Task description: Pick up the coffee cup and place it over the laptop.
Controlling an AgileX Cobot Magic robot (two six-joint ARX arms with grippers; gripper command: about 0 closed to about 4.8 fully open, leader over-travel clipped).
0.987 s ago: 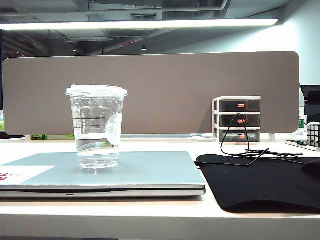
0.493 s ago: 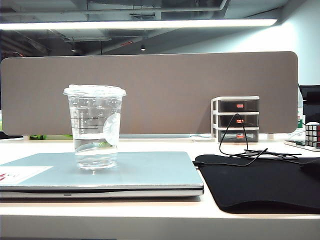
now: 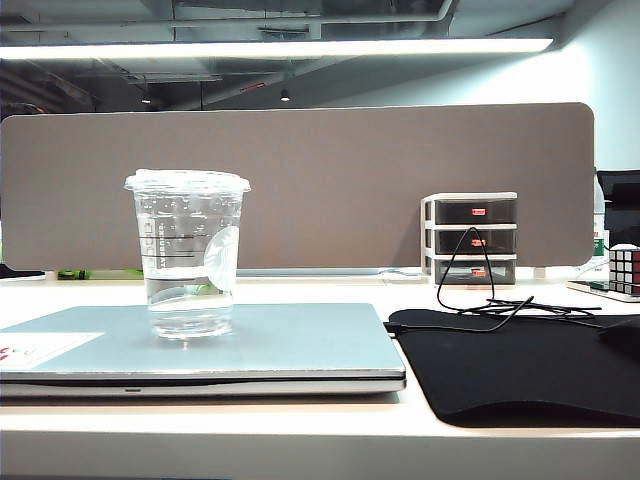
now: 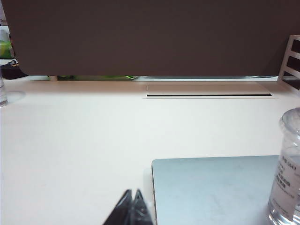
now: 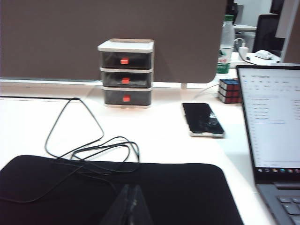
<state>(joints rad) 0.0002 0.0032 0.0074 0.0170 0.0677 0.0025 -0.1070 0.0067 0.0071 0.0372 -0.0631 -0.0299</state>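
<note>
Exterior view: a clear lidded cup (image 3: pixel 187 255) stands upright on the closed silver laptop (image 3: pixel 290 345), on a pale worktop (image 3: pixel 300 430). Left tool (image 4: pixel 132 206), tips pressed together, hangs beside the laptop's corner, holding nothing. Right tool (image 5: pixel 130 202), likewise closed and empty, sits over a black mat (image 5: pixel 178 192), with small drawers (image 5: pixel 125 72) beyond.

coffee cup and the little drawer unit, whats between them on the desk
In the exterior view, between the coffee cup and drawer unit lie bare laptop lid and bare desk.
</note>
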